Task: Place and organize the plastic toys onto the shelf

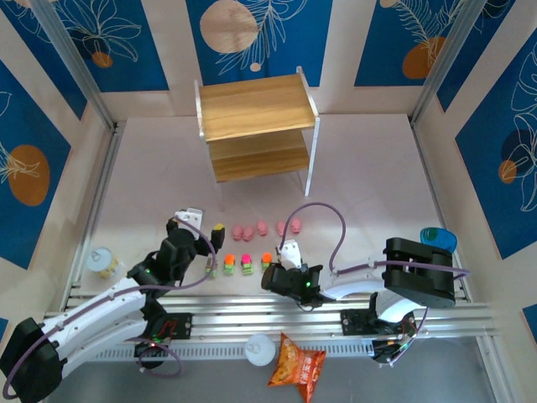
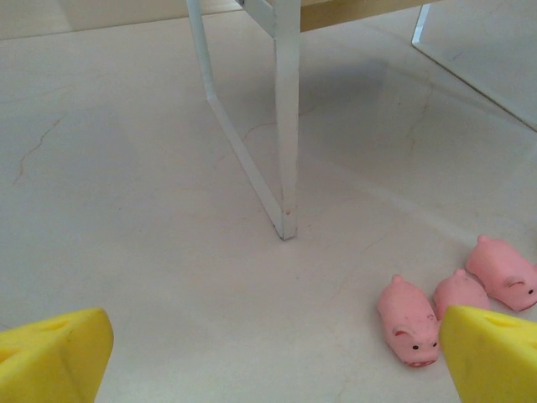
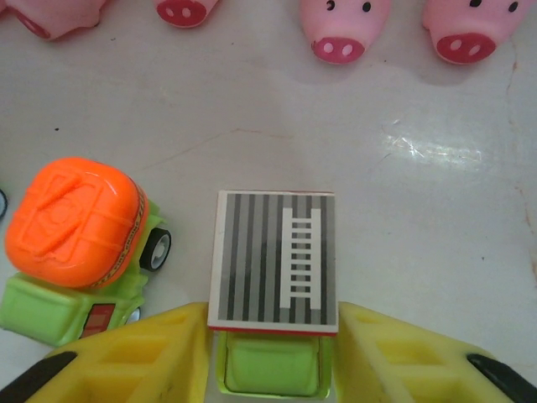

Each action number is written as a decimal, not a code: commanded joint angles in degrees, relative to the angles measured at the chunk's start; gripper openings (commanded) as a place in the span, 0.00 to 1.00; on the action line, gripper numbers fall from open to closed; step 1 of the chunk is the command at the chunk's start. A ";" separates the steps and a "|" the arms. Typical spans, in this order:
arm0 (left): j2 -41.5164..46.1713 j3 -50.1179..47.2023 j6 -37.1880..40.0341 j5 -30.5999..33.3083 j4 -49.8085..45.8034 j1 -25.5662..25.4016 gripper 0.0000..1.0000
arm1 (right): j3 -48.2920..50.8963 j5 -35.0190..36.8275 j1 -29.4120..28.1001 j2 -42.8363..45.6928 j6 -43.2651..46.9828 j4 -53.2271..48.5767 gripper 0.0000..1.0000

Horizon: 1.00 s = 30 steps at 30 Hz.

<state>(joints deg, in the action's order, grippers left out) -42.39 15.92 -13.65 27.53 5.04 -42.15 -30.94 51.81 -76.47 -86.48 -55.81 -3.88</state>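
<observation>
My right gripper (image 1: 287, 253) (image 3: 270, 369) is part open around a green toy truck (image 3: 270, 363) with a grey striped top (image 3: 273, 256); its yellow fingers (image 3: 138, 357) are on both sides of the cab. Just left of it stands a green truck with an orange top (image 3: 75, 220) (image 1: 267, 260). Three more small toys (image 1: 247, 263) (image 1: 228, 267) continue that row. Several pink pigs (image 1: 263, 227) (image 3: 344, 25) (image 2: 409, 321) lie in a line beyond. My left gripper (image 1: 204, 223) (image 2: 268, 369) hangs open over bare table, left of the pigs. The shelf (image 1: 252, 109) stands at the back; its white leg (image 2: 285, 126) is ahead of the left gripper.
An orange snack bag (image 1: 298, 365) and a white lid (image 1: 260, 348) lie at the near edge by the metal rail (image 1: 252, 315). A tin can (image 1: 103, 262) sits at the left, a blue object (image 1: 438, 238) at the right. Patterned walls enclose the table.
</observation>
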 commanded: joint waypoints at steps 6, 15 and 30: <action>-0.36 1.74 -0.89 0.34 0.41 -0.21 0.99 | -0.16 -0.32 0.65 -2.79 -0.84 -1.93 0.42; -0.58 1.74 -0.88 0.43 0.59 -0.26 1.00 | -0.39 -0.41 0.98 -3.04 -0.76 -2.34 0.30; -1.17 1.83 -0.61 -2.19 2.29 -0.23 1.00 | -1.19 2.22 3.67 8.75 3.99 -8.95 0.19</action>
<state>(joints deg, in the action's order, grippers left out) -43.09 15.92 -13.65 27.00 5.32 -42.15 -31.48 52.51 -73.95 -81.19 -53.95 -10.15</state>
